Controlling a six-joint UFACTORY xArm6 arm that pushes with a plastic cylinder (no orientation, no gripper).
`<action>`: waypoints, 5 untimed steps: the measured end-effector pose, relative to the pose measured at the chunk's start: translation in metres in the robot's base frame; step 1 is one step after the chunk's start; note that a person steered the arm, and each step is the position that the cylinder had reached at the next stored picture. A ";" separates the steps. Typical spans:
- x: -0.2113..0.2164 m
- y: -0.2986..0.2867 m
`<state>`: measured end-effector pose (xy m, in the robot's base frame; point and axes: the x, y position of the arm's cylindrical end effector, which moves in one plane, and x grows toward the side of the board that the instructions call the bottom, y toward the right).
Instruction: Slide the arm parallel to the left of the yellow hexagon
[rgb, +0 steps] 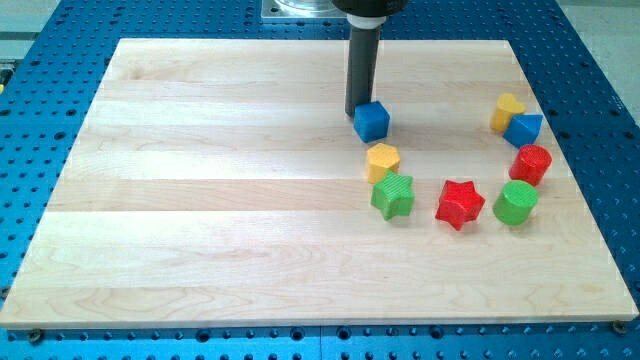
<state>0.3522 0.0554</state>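
The yellow hexagon (382, 160) lies right of the board's middle, touching the green star (393, 196) just below it. My tip (358, 112) is the lower end of a dark rod coming down from the view's top. It stands against the upper left of the blue cube (372, 121). The tip is above the yellow hexagon and slightly to its left, with the blue cube between them.
A red star (460, 204) and a green cylinder (515, 203) lie to the right. A red cylinder (531, 164), a blue block (523, 129) and a yellow block (506, 111) sit near the wooden board's (200, 200) right edge.
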 end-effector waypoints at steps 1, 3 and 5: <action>0.005 0.001; -0.033 -0.040; -0.040 -0.014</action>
<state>0.3126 0.0412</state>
